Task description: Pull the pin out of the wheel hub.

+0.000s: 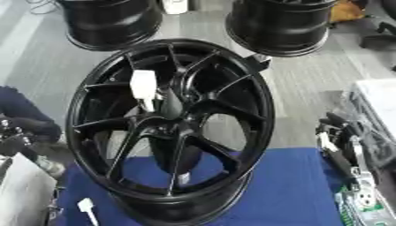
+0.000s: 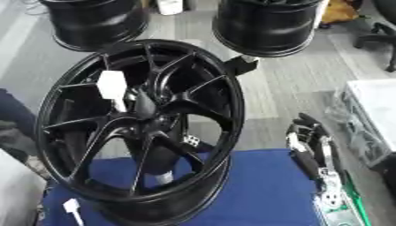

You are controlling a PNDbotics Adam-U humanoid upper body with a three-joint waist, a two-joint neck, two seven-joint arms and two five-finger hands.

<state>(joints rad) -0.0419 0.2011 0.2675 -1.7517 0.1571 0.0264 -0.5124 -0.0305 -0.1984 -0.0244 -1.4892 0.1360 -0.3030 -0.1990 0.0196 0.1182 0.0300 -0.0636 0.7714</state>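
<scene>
A black spoked wheel hub [image 1: 170,128] stands tilted on its edge on a blue mat [image 1: 294,194]. A white pin [image 1: 143,86] with a blocky head sticks out of the hub face just left of the centre. My right hand [image 2: 309,143] is held up at the right of the mat, fingers up and relaxed, holding nothing and well apart from the hub. My left hand [image 1: 17,134] shows as a dark shape at the left edge, level with the hub's middle and clear of its rim.
Two more black wheels [image 1: 108,22] [image 1: 282,24] stand on the grey floor behind. A pale crate [image 1: 379,101] sits at the right edge. A small white piece [image 1: 85,206] lies on the mat at the lower left. A green-and-white object [image 1: 363,207] fills the lower right corner.
</scene>
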